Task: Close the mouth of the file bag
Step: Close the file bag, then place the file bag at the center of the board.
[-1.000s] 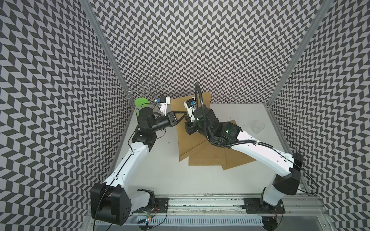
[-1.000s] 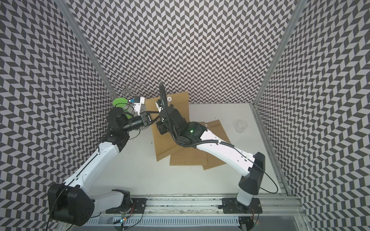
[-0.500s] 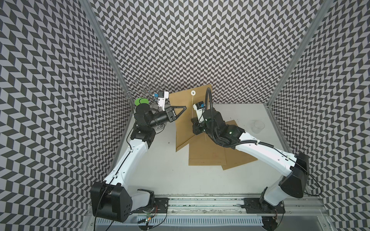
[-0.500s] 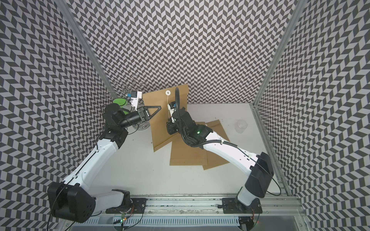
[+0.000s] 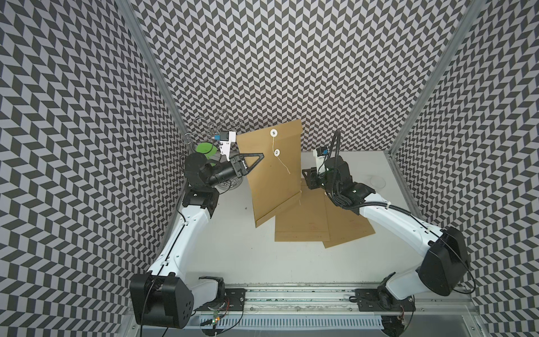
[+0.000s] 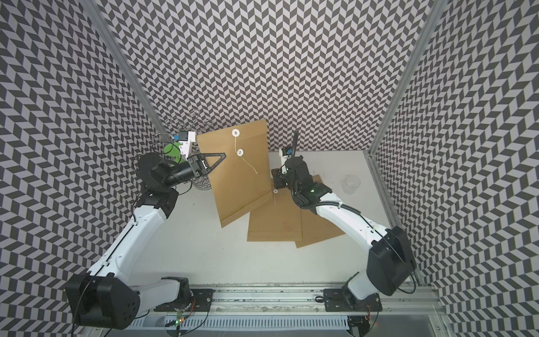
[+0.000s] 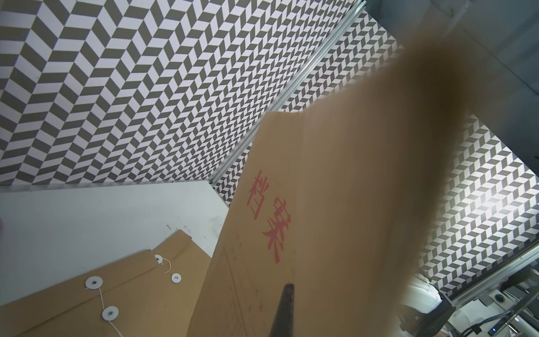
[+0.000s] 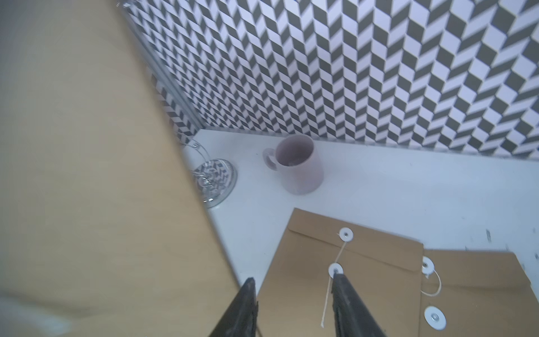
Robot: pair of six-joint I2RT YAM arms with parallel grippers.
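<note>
My left tool [image 5: 258, 157] is clamped on the left edge of the bag [image 5: 274, 181], holding it up steeply over the far-left part of the desk [image 5: 233, 262]. The bag's mouth end is uppermost, near the far edge. In both top views two white discs show on the raised face. The string [image 5: 281, 163] runs from the upper disc past the lower one, and its end hangs loose. I cannot tell whether the bag's low end touches the desk.

My right tool [image 8: 294, 291] has its jaws apart with nothing between them. It hovers just beside the bag's right edge, over the far end of two spare bags [image 5: 300, 221] that lie flat and overlapping mid-desk. In the right wrist view one fingertip [image 8: 338, 280] sits over a disc on the nearer spare bag, whose string trails loose. Whether it touches, I cannot tell.

The raised bag stands between my two tools. It fills about a third of the left wrist view, red characters on its face [image 7: 306, 233], and walls off one side of the right wrist view.

In the far-left corner are a wire rack on a glass base [image 8: 215, 181] and something green [image 5: 205, 148], both close behind my left tool. A pink mug [image 8: 300, 169] stands near the far edge, just beside the rack. A clear cup [image 5: 377, 182] stands alone by the right edge.
</note>
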